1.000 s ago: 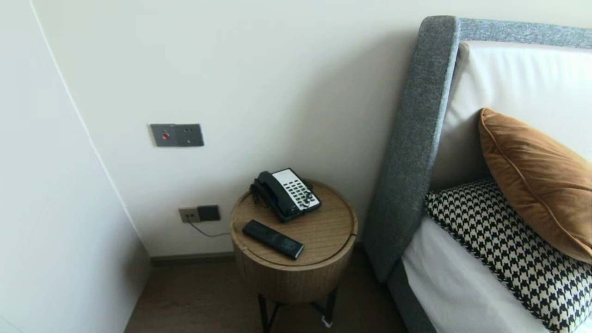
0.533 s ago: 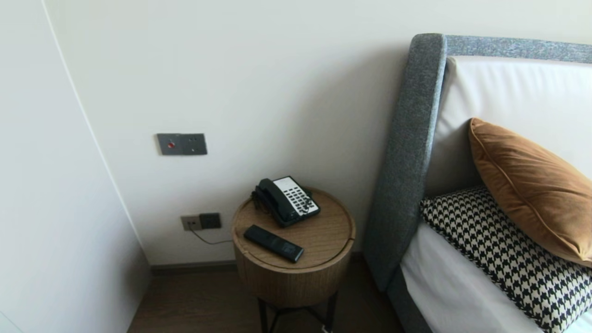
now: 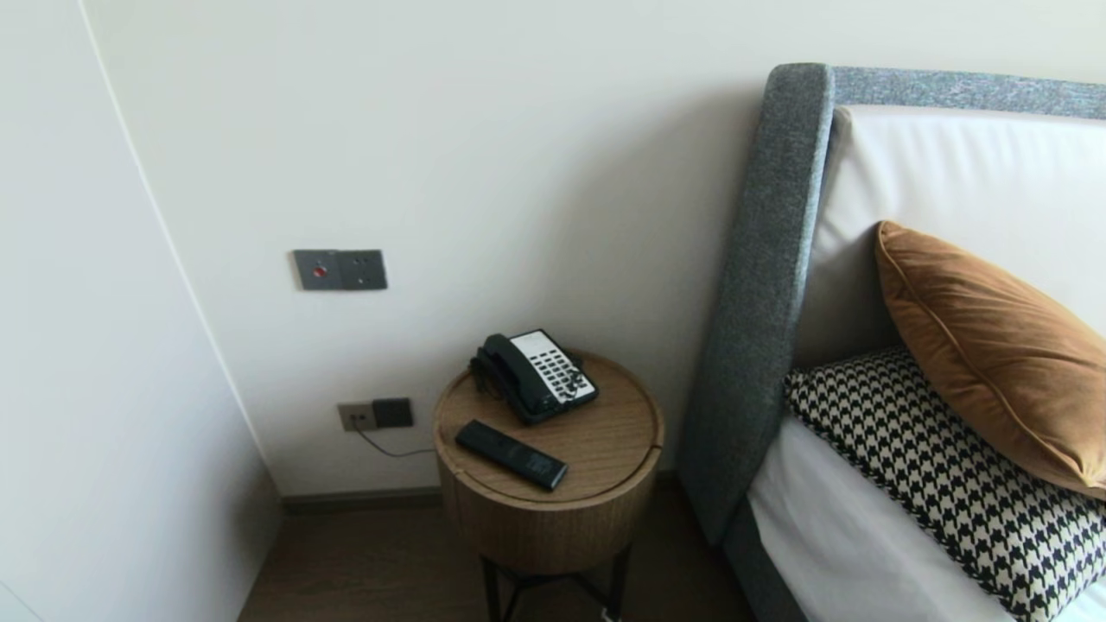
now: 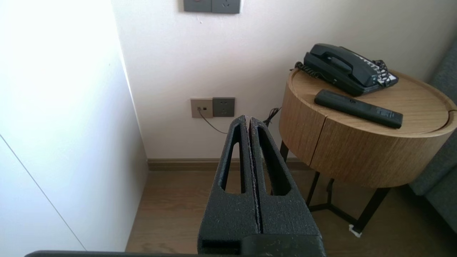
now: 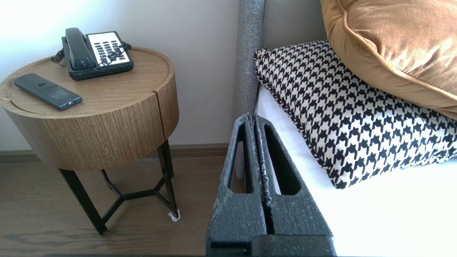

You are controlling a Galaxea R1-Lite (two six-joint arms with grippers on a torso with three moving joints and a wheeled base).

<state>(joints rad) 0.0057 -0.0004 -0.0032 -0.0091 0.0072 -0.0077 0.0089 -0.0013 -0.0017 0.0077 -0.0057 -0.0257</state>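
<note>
Black remote, black-and-white houndstooth pillow, ochre cushion, grey headboard

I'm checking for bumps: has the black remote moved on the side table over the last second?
No. The remote lies at the same slant before the telephone on the table; the whole view shifted, so the camera moved.
</note>
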